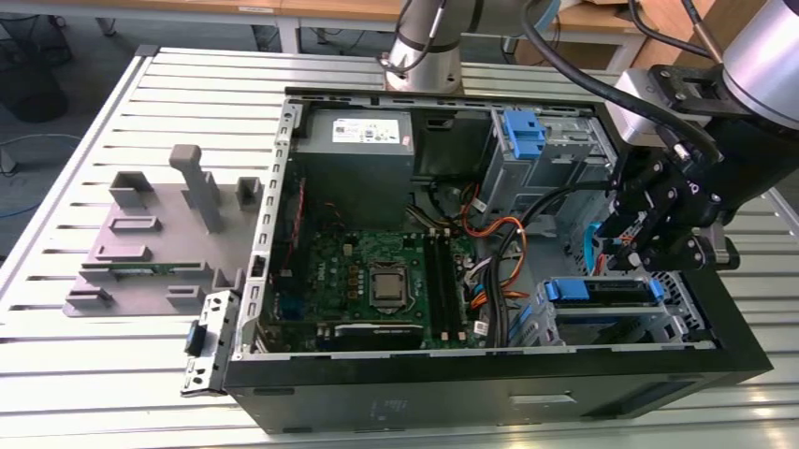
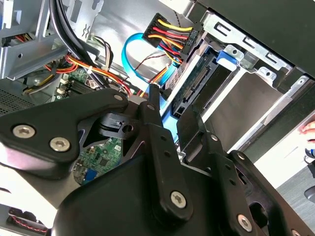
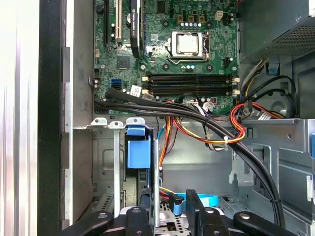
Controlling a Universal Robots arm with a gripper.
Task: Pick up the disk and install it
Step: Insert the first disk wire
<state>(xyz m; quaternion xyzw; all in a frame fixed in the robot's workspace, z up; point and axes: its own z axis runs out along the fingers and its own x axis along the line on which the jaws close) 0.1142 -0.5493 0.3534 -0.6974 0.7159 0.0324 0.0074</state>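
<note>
The disk point(image 1: 600, 292) stands on edge in the drive cage at the near corner of the open computer case, on the exterior view's right. Its blue carrier tab point(image 3: 138, 150) shows at the cage's rim, and its connector edge point(image 2: 197, 88) faces the cables. My gripper point(image 1: 639, 267) hovers just above that cage. In both wrist views its black fingers point(image 3: 147, 201) stand apart over the cage, beside the disk. Between them I see a metal wall and a blue cable plug point(image 3: 178, 202). The gripper point(image 2: 170, 103) point(image 3: 170, 196) looks open, with nothing clamped.
The case point(image 1: 500, 393) lies on a slatted metal table. Inside are the motherboard point(image 1: 374, 281), a grey power-supply box point(image 1: 359, 140), orange and black cables point(image 1: 500, 243) and another blue carrier point(image 1: 525, 131) in the far bay. A grey plastic stand point(image 1: 163, 234) sits on the exterior view's left.
</note>
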